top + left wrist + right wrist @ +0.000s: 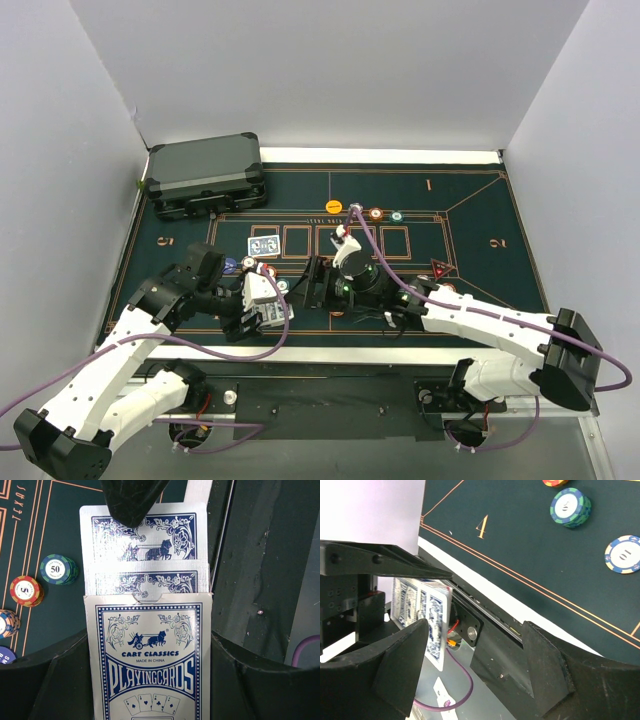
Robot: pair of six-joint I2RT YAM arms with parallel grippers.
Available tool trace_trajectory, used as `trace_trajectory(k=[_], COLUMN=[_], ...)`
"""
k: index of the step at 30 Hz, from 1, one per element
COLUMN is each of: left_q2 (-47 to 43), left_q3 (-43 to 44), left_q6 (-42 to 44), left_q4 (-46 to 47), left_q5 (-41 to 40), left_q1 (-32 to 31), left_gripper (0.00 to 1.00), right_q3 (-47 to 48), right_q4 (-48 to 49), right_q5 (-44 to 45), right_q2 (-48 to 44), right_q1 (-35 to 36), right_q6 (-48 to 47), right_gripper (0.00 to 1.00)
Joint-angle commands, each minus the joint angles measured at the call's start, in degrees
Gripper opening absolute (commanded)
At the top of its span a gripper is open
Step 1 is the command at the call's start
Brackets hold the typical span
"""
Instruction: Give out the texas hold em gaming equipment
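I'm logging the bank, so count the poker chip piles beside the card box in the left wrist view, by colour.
Green round plastic chip pile marked 50: 1
Red-and-yellow round chip pile marked 5: 1
Blue-and-orange round chip pile, cut by the frame edge: 1
Dark blue round chip, mostly out of frame: 1
Total: 4

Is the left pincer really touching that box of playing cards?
Touching. The left wrist view shows the card box pressed between both fingers of the left pincer, with no gap on either side.
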Motion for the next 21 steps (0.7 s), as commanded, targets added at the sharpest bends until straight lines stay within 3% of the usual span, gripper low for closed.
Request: trace_trajectory(k=[1, 21], left_q2=[-0.8, -0.9], left_q3=[2.5, 3.1], left_q6=[-0.2, -1.1], left_q4=[2.2, 3.5], left_q5=[2.5, 2.7], left_q1=[-0.3, -0.3], left_gripper=[0.0, 0.0], right_q3=[3.9, -3.5], right_q4=[3.5, 3.7], right_q5=[1.1, 1.2], right_q2=[1.0, -2.4], right_q1=[1.2, 0.2], right_q6=[0.6, 3.0], right_gripper=[0.7, 0.52])
